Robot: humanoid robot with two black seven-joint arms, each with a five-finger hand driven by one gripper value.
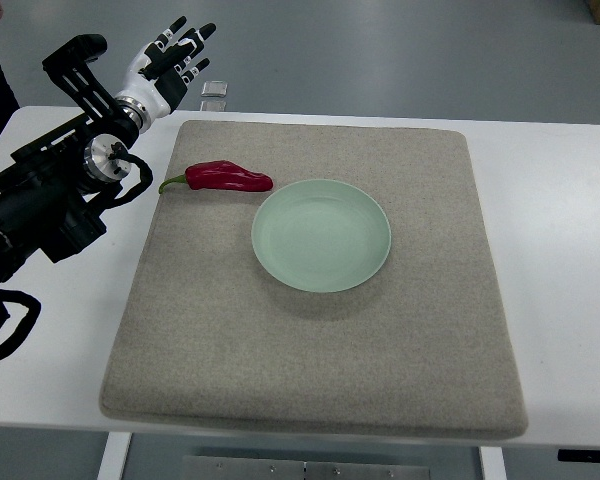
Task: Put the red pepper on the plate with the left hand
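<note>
a white table (560, 220) carries a square beige mat (320, 370) that covers most of its top. on the mat sits a pale green plate (322, 236), round and shallow, a little above and left of the mat's middle. nothing lies in it.

the pepper (226, 178) lies on the mat just beside the plate's upper left rim, close to it, though whether the two touch cannot be told. it lies nearly level across the picture, its red body toward the plate and its curved green stem pointing left toward the mat's edge.

the left arm (40, 205), black and bulky, comes in from the left edge and angles up toward the far left corner of the table. its left hand (170, 58) is raised past the mat's far left corner, well apart from the pepper. the fingers (196, 42), black with white joints, are spread and extended, holding nothing.

two small grey squares (214, 95) lie near the table's far edge, just right of the hand.
</note>
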